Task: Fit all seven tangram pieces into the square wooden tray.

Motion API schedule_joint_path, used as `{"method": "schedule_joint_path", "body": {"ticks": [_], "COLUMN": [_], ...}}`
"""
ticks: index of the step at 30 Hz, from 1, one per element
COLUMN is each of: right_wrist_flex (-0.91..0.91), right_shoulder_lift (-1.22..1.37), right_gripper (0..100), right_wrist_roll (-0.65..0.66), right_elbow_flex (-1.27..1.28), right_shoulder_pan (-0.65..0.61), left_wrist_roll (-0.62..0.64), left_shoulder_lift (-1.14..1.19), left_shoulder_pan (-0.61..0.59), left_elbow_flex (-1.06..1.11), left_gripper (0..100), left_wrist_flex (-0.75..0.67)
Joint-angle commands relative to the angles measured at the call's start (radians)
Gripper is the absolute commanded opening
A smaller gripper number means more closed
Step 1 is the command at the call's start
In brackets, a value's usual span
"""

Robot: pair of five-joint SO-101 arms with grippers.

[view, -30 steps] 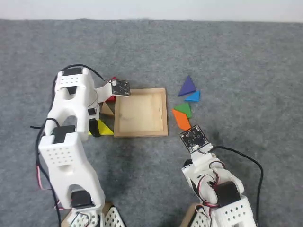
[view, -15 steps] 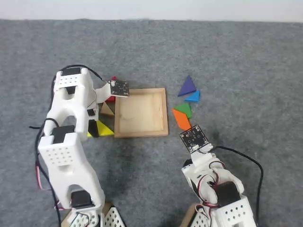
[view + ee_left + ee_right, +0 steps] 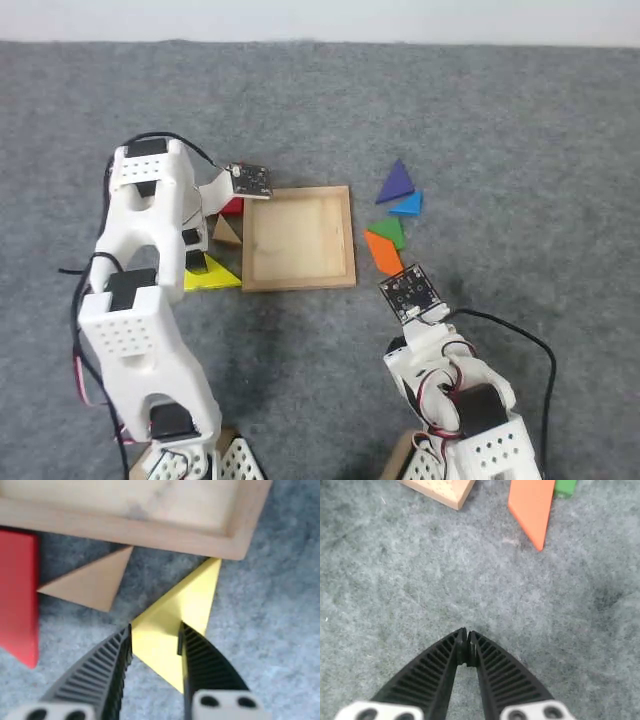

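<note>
Grey, carpet-like fabric (image 3: 500, 120) covers the whole table, and the square wooden tray (image 3: 348, 240) sits near its middle with nothing in it. By that showing the task is barely begun: all seven pieces lie outside the tray.

Three pieces are on the tray's left side: a red piece (image 3: 17, 590), a tan triangle (image 3: 90, 582) and the yellow triangle (image 3: 170, 625), whose tip reaches the tray's corner. Four are on the right, with the purple triangle (image 3: 397, 184) farthest from the arms. Then come the blue triangle (image 3: 408, 205), the green piece (image 3: 390, 231) and the orange parallelogram (image 3: 383, 253), each close to or touching the next.

The left gripper (image 3: 154, 630) is down at the yellow triangle, its fingers part open over it, so this looks like the first piece due to go in. The right gripper (image 3: 467, 637) hangs over bare fabric short of the orange parallelogram, its fingers pressed together on nothing.

Some things stay uncertain. From above, the left arm covers part of the red piece and the yellow triangle, and the wrist picture's edge cuts the red piece off, so its full outline cannot be told. The yellow triangle, though, lies flat on the fabric.
</note>
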Motion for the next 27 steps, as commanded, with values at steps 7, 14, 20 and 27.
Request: {"method": "schedule_joint_path", "body": {"ticks": [7,14,20,27], "right_wrist_flex": [0.008,0.008,0.008,0.008], "right_shoulder_lift": [-0.018,-0.018,-0.018,-0.018], "right_gripper": [0.9,0.9,0.9,0.9], "right_wrist_roll": [-0.009,-0.009,-0.009,-0.009], "right_elbow_flex": [0.017,0.017,0.017,0.017], "right_shoulder_pan": [-0.013,-0.013,-0.013,-0.013], "left_wrist_roll": [0.009,-0.061,-0.054,-0.018], "left_shoulder_lift": [-0.17,-0.083,0.0,-0.003], "left_shoulder_pan": [-0.023,-0.068,-0.077,-0.069], "left_elbow_flex": [0.05,0.045,0.044,0.038], "left_gripper": [19,33,33,33], "left_wrist_flex": [-0.064,-0.121,-0.167,-0.186]}}
